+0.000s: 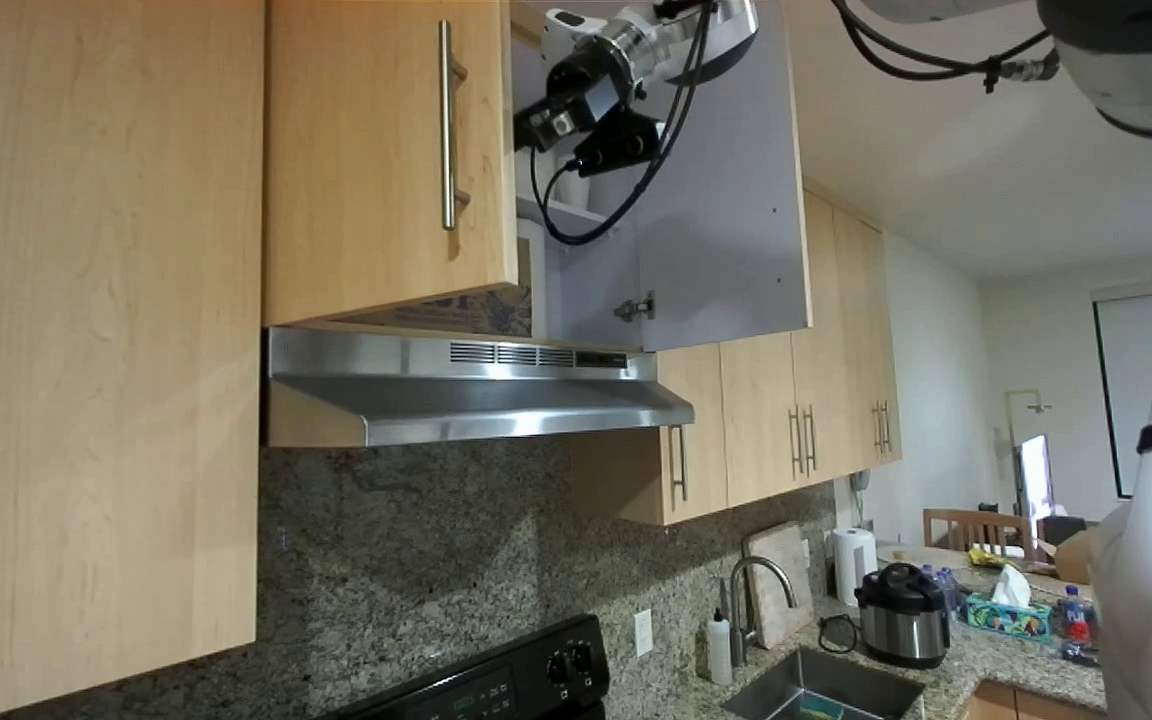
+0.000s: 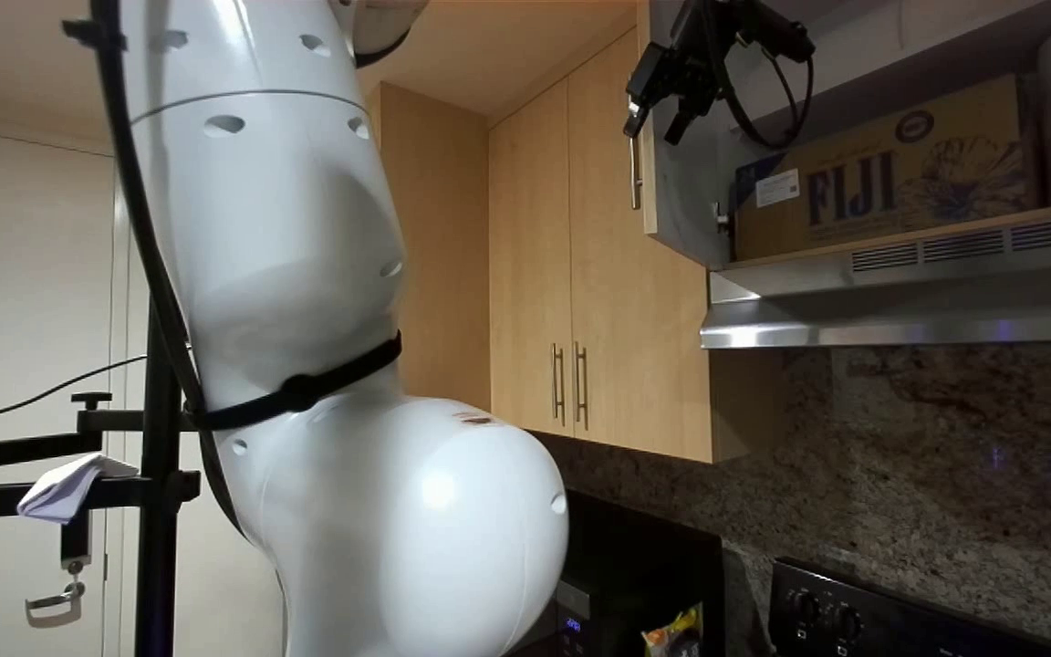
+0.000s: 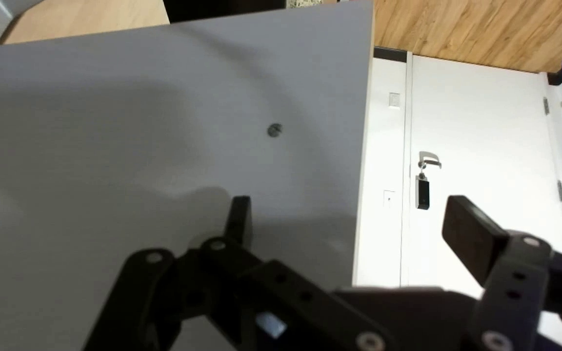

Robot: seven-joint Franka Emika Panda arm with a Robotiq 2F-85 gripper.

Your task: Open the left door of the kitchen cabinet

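A granite wall stands below; upper left in an exterior view, the left door angles outward, its handle upright; the gripper gapes wide near the door's edge.

A FIJI carton above the range hood, a cooker near the sink.

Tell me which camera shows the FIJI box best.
An exterior view: the FIJI box shows large and legible there. In an exterior view, only part shows past the left door; the wrist view shows none.
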